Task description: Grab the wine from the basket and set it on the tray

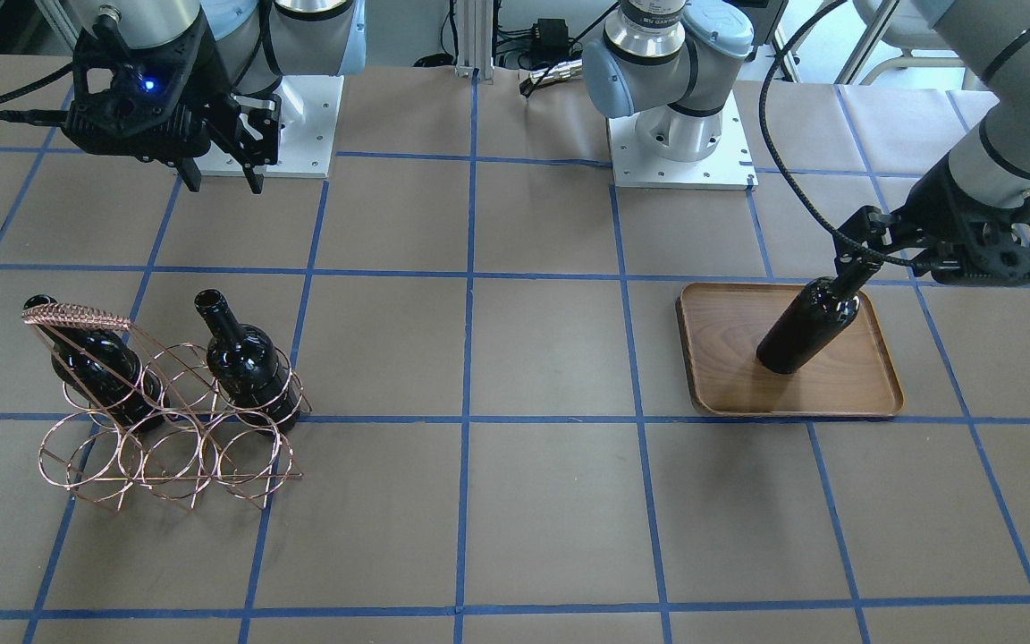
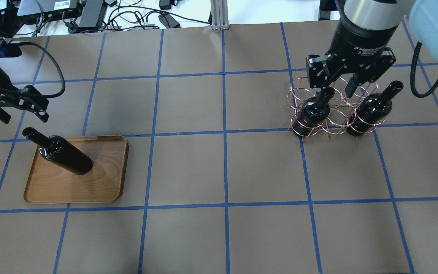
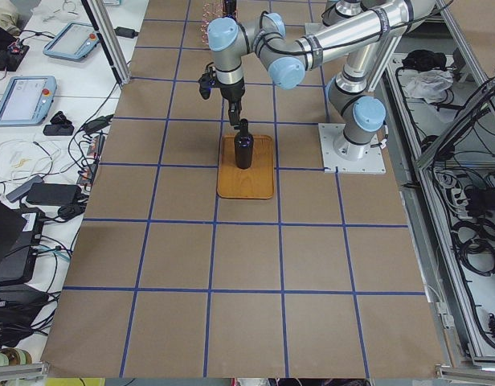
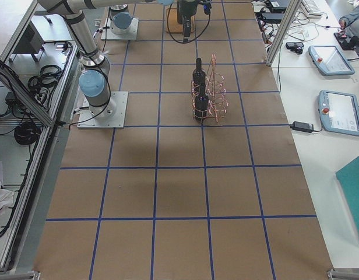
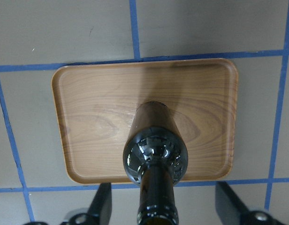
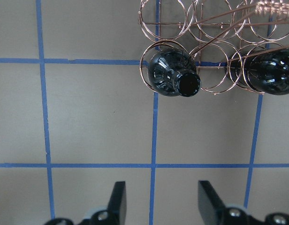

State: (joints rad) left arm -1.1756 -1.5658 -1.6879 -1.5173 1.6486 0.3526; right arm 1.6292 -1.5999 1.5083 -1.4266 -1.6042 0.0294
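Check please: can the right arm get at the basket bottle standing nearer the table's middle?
Probably yes. The right gripper hangs open close by, the bottle has its neck free above the rings of the basket, and the handle bar sits by the other bottle.

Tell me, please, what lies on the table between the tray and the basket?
Nothing lies there: in the overhead view, the stretch between the tray and the basket is bare brown paper crossed by blue tape.

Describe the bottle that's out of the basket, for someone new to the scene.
Find the wooden tray on the gridded table. One dark glass bottle stands upright on it. Its two lookalikes sit in the copper wire basket.
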